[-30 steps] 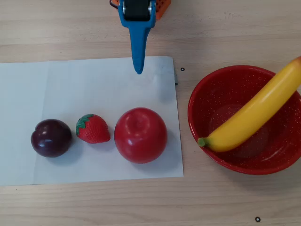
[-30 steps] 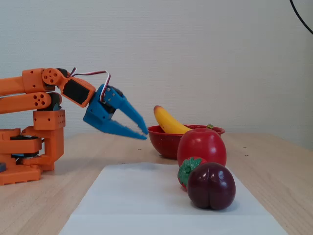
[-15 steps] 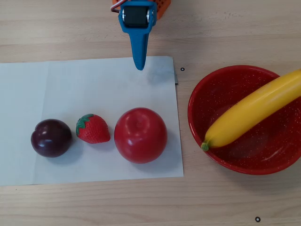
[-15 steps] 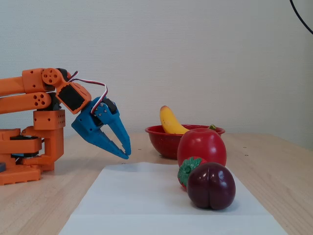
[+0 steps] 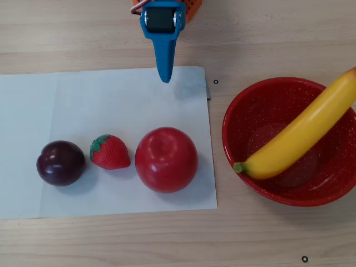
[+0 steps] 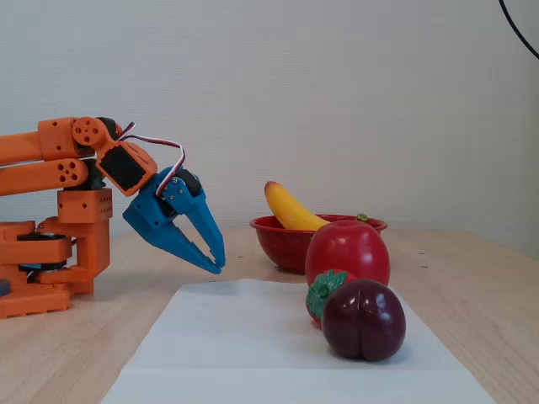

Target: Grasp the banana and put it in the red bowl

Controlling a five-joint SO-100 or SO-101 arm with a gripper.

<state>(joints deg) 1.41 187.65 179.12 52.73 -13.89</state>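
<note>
Banana (image 5: 303,135) in bowl (image 5: 245,108) (overhead view, right of apple (image 5: 166,159)).

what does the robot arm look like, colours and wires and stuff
The arm is bright orange plastic with round holes and black motor blocks. Its gripper is blue, with two pointed, tapering fingers. Thin red, white and black wires loop over the wrist.

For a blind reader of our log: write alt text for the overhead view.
A yellow banana lies across a red bowl at right, one end past the rim. Left, a plum, strawberry and apple line up on white paper; the blue gripper points down from the top edge.
</note>
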